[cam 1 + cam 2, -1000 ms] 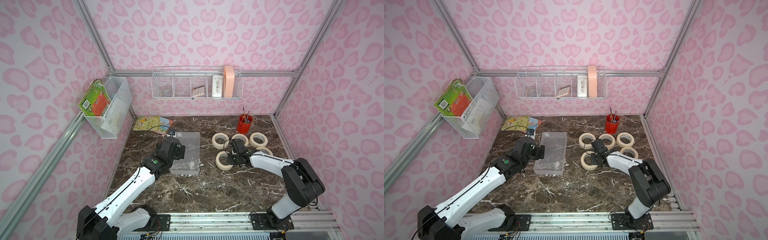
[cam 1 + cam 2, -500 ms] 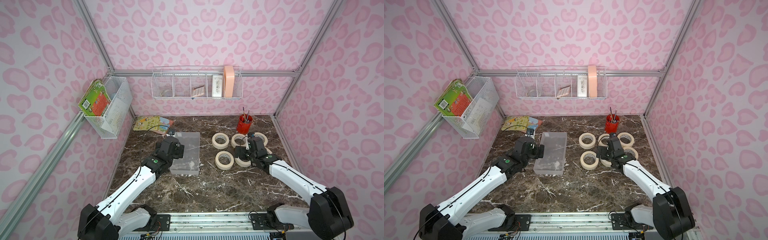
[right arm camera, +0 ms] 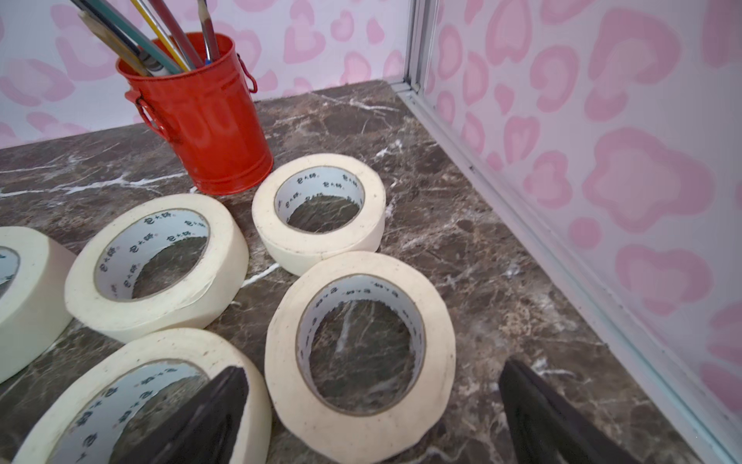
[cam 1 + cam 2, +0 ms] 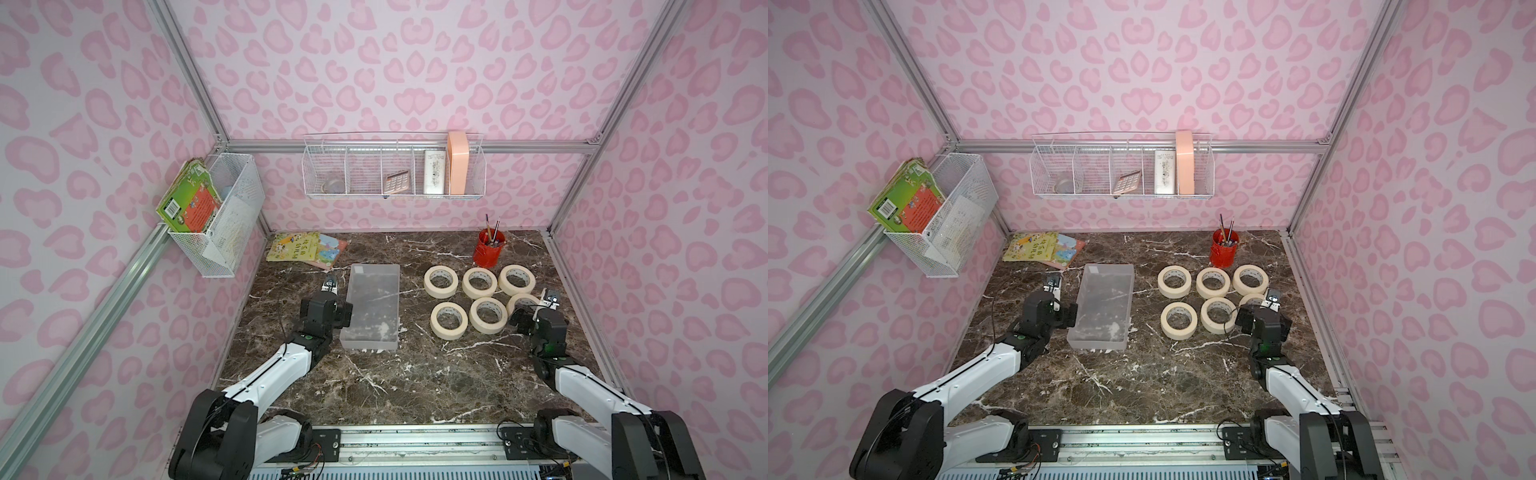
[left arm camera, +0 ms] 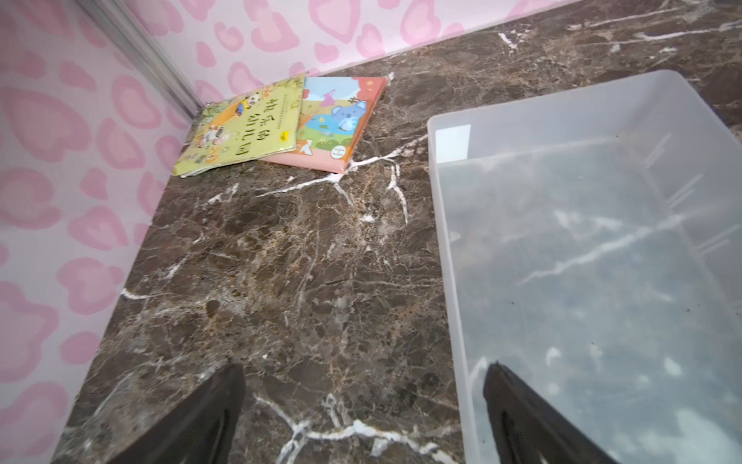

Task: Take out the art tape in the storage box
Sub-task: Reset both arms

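Observation:
The storage box (image 4: pixel 370 307) (image 4: pixel 1102 307) (image 5: pixel 602 241) is a translucent frosted tray lying empty on the marble table. Several cream rolls of art tape (image 4: pixel 479 283) (image 4: pixel 1212 282) (image 3: pixel 156 261) lie flat in two rows to its right. My left gripper (image 5: pixel 366 365) (image 4: pixel 341 308) is open. It straddles the box's left wall, one finger inside and one over the table. My right gripper (image 3: pixel 374 367) (image 4: pixel 532 311) is open above the rightmost roll (image 3: pixel 361 418) (image 4: pixel 524 300) of the near row. That roll rests on the table between its fingers. One finger hangs over the neighbouring roll (image 3: pixel 80 401).
A red pen pot (image 4: pixel 489 253) (image 3: pixel 200 120) stands behind the rolls. Two picture books (image 4: pixel 305 247) (image 5: pixel 281 124) lie in the far left corner. Wire baskets (image 4: pixel 392 170) (image 4: pixel 220 216) hang on the back and left walls. The right wall rail (image 3: pixel 522 209) runs close beside my right gripper.
My right gripper has opened and swung from the middle of the tape rolls to the right end of the near row. The left arm has drawn back a little.

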